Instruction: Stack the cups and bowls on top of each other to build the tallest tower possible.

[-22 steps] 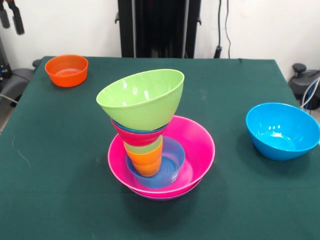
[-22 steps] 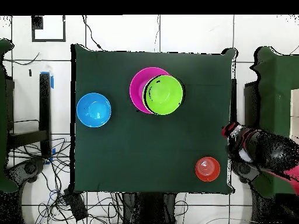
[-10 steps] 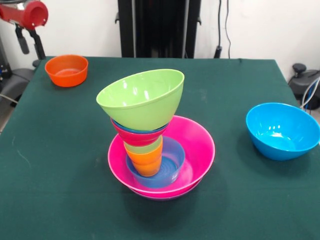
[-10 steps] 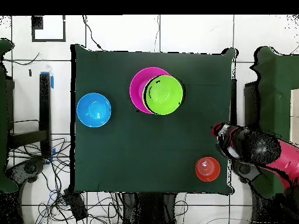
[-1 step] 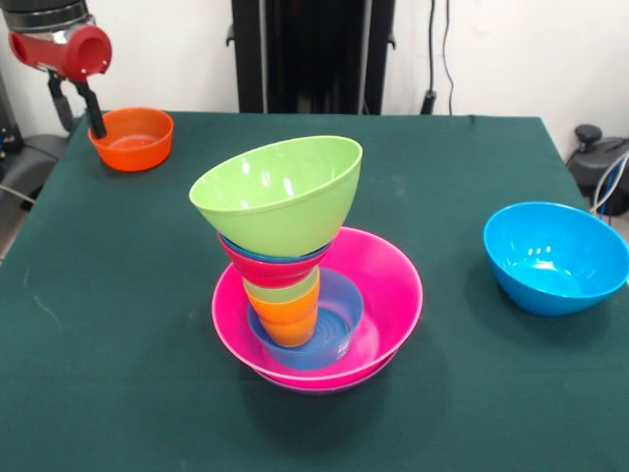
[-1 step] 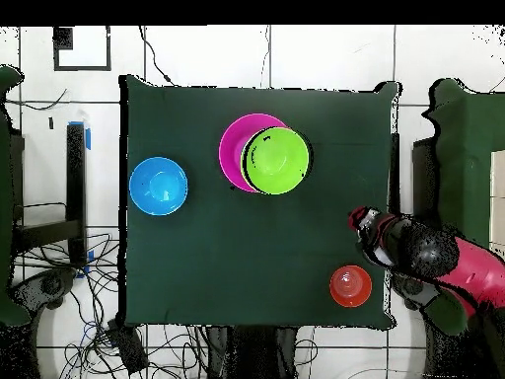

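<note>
Though near orange bowl (image 5: 131, 138) — gripper (image 5: 79, 106) apart

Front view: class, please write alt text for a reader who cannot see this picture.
A leaning tower of nested cups and bowls, topped by a tilted lime green bowl, stands in a wide pink bowl on a green table. A sky-blue bowl sits apart; the robot's tool hangs by a small orange bowl.
</note>
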`<action>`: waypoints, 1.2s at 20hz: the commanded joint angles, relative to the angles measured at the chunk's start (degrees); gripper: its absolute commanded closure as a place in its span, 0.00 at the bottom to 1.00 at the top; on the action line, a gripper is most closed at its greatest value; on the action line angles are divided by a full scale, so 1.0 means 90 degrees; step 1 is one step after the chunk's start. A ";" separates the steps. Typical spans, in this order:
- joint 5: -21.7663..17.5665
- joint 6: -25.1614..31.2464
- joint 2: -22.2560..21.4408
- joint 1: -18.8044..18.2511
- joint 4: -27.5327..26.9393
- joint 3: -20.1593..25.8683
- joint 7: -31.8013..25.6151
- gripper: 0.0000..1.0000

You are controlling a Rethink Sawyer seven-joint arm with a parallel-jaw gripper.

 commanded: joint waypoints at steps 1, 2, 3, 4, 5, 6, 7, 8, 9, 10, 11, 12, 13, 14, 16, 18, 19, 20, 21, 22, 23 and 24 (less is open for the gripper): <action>-0.0263 -0.0469 0.0321 0.0287 0.0700 0.0282 -0.0206 0.00; -0.0251 -0.0498 0.0322 0.0293 0.0739 0.0277 -0.0170 0.00; -0.0231 -0.0556 0.0319 0.0299 0.0825 0.0267 -0.0100 0.00; -0.0221 -0.0579 0.0320 0.0315 0.0859 0.0253 -0.0059 0.00; -0.0199 -0.0625 0.0294 0.0334 0.0942 0.0232 0.0021 0.00; -0.0182 -0.0642 0.0284 0.0356 0.0971 0.0214 0.0061 0.00; -0.0158 -0.0684 0.0260 0.0373 0.1037 0.0193 0.0129 0.00; -0.0134 -0.0726 0.0236 0.0389 0.1102 0.0173 0.0197 0.00; -0.0105 -0.0799 0.0210 0.0408 0.1187 0.0150 0.0282 0.00; -0.0088 -0.0823 0.0209 0.0418 0.1200 0.0134 0.0311 0.00; -0.0071 -0.0847 0.0208 0.0428 0.1212 0.0119 0.0339 0.00; -0.0054 -0.0871 0.0207 0.0438 0.1225 0.0104 0.0368 0.00; -0.0052 -0.0907 0.0233 0.0451 0.1232 0.0094 0.0389 0.00; -0.0045 -0.0926 0.0254 0.0454 0.1232 0.0092 0.0390 0.00; -0.0032 -0.0962 0.0297 0.0461 0.1230 0.0089 0.0391 0.00; -0.0017 -0.1094 0.0450 0.0513 0.1247 0.0075 0.0460 0.00; 0.0008 -0.1120 0.0464 0.0505 0.1261 0.0082 0.0479 0.00; 0.0033 -0.1147 0.0478 0.0498 0.1275 0.0088 0.0497 0.00; 0.0038 -0.1215 0.0513 0.0527 0.1297 0.0064 0.0551 0.00; 0.0047 -0.1227 0.0527 0.0537 0.1290 0.0051 0.0563 0.00; 0.0042 -0.1278 0.0551 0.0574 0.1281 0.0004 0.0610 0.00; 0.0043 -0.1285 0.0555 0.0588 0.1272 -0.0016 0.0616 0.00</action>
